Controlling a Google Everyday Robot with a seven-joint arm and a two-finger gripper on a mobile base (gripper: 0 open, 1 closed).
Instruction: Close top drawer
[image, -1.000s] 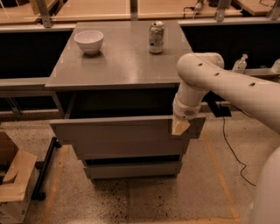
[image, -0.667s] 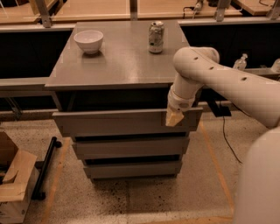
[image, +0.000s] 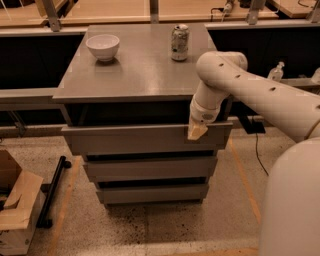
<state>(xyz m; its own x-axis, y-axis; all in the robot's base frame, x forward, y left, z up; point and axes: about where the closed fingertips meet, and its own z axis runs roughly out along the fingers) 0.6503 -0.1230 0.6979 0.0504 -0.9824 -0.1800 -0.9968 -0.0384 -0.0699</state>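
The top drawer (image: 135, 139) is a wide matte-grey drawer with a plain front. It stands well out from the grey cabinet, with a dark gap under the cabinet top (image: 135, 75). My gripper (image: 196, 132) hangs down from the cream arm and rests against the upper right part of the drawer front, near its top edge. The two narrower drawer fronts (image: 150, 169) sit below it.
A white bowl (image: 103, 46) and a drinks can (image: 179, 42) stand on the cabinet top. A cardboard box (image: 15, 210) and a black bar (image: 52, 190) lie on the floor at the left. A cable (image: 257, 150) trails at the right. Dark benches run behind.
The top drawer has slid part of the way back into the cabinet, but still stands well out. My gripper has moved back with the drawer front.
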